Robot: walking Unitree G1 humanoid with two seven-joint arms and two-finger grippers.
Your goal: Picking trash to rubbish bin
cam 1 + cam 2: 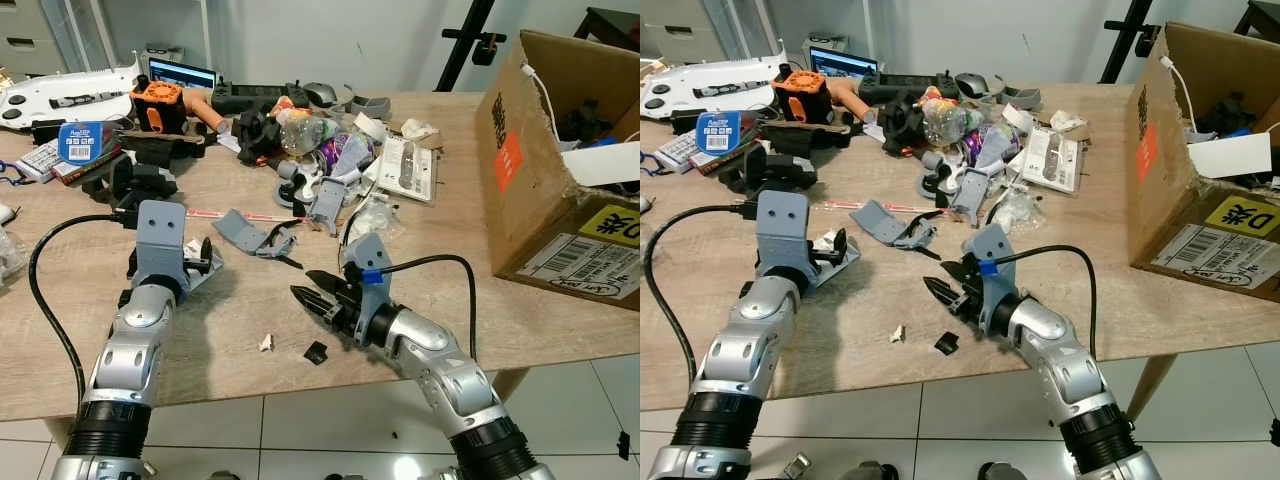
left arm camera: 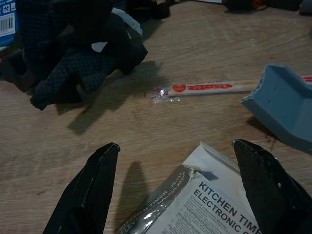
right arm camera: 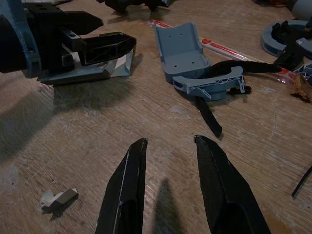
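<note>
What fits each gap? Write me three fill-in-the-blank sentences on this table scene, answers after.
1. The left gripper hovers with open jaws over a paper packet printed "KITCHEN ____".
2. The cardboard box stands on the robot's ____ side of the wooden table.
3. The right gripper sits low over the table, its jaws ____, holding nothing, near a small black scrap.

Missing words: TIMER; right; open

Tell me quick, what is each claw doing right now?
Left gripper: open, jaws astride a kitchen timer packet on the table, not gripping.
Right gripper: open, holding nothing, low over the table.
</note>
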